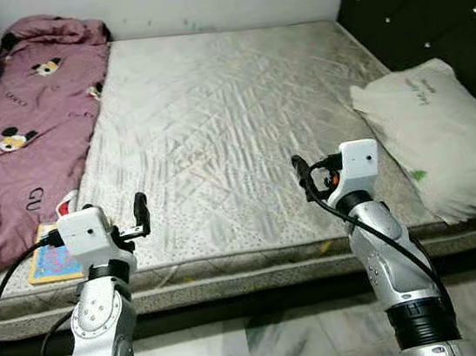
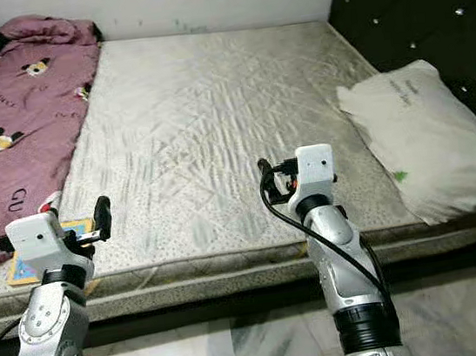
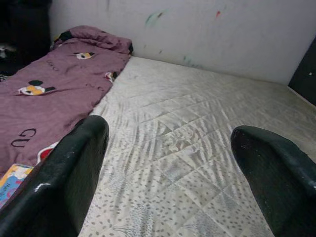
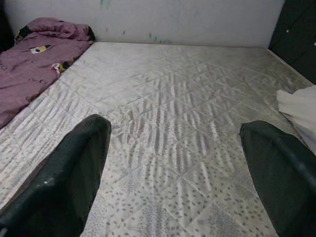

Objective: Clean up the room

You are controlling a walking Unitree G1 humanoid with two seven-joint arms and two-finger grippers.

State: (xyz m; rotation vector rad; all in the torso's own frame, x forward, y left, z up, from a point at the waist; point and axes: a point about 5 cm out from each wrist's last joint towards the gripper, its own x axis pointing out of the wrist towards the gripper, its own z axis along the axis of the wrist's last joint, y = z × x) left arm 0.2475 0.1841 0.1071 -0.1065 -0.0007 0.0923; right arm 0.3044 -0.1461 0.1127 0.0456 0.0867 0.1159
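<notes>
A bare quilted mattress (image 1: 215,137) fills the scene before me. A purple blanket (image 1: 25,127) with cartoon prints lies crumpled along its left side. A white pillow (image 1: 430,135) rests on the right edge. A colourful book (image 1: 51,260) sits at the near left corner, beside the blanket. My left gripper (image 1: 141,213) is open above the near edge beside the book. My right gripper (image 1: 300,170) is open above the near edge, left of the pillow. Both hold nothing.
A dark tufted headboard (image 1: 426,4) stands at the right of the bed. A white wall (image 1: 171,2) runs behind it. Marbled tile floor (image 1: 268,341) lies between me and the bed frame.
</notes>
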